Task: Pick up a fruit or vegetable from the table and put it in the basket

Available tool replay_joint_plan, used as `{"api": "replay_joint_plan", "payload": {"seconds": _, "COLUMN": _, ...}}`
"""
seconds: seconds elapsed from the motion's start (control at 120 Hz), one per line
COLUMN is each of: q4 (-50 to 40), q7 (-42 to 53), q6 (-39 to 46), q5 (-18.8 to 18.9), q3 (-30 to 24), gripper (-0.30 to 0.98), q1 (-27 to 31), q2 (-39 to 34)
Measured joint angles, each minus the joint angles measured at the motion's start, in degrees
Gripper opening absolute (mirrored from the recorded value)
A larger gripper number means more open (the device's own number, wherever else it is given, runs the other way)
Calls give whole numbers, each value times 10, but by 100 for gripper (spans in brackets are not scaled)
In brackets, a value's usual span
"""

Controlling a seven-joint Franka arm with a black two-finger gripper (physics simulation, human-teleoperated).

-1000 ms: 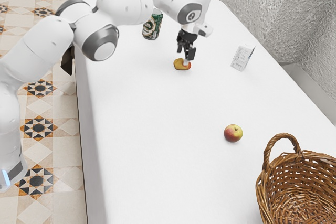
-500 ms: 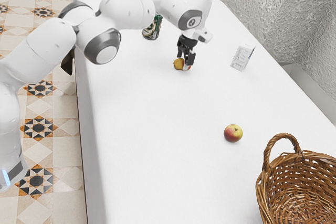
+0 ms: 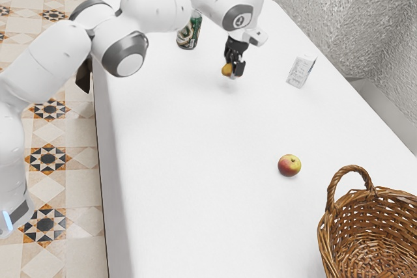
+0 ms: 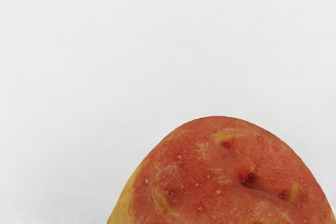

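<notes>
One yellow-red fruit is hanging above the table because my gripper is pinching it, for the basket.

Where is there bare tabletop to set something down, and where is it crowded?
The widest bare patch of table lies between the apple and the long edge at the exterior view's left; another, between apple and carton. It is crowded by the can, with the gripper and its held fruit nearby, and tighter between apple and basket.
</notes>
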Motion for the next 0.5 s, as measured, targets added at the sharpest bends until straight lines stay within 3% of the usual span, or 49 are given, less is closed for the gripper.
{"api": "replay_joint_plan", "payload": {"seconds": 0.15, "q4": 0, "q7": -2, "q6": -17, "q5": 4, "q3": 0, "gripper": 18, "q1": -65, "q2": -67}}
{"api": "replay_joint_plan", "payload": {"seconds": 0.375, "q4": 1, "q7": -1, "q6": -52, "q5": 3, "q3": 0, "gripper": 7, "q1": -240, "q2": -175}}
{"api": "replay_joint_plan", "payload": {"seconds": 0.5, "q4": 27, "q7": -3, "q6": -57, "q5": -2, "q3": -3, "gripper": 5, "q1": -315, "q2": -194}}
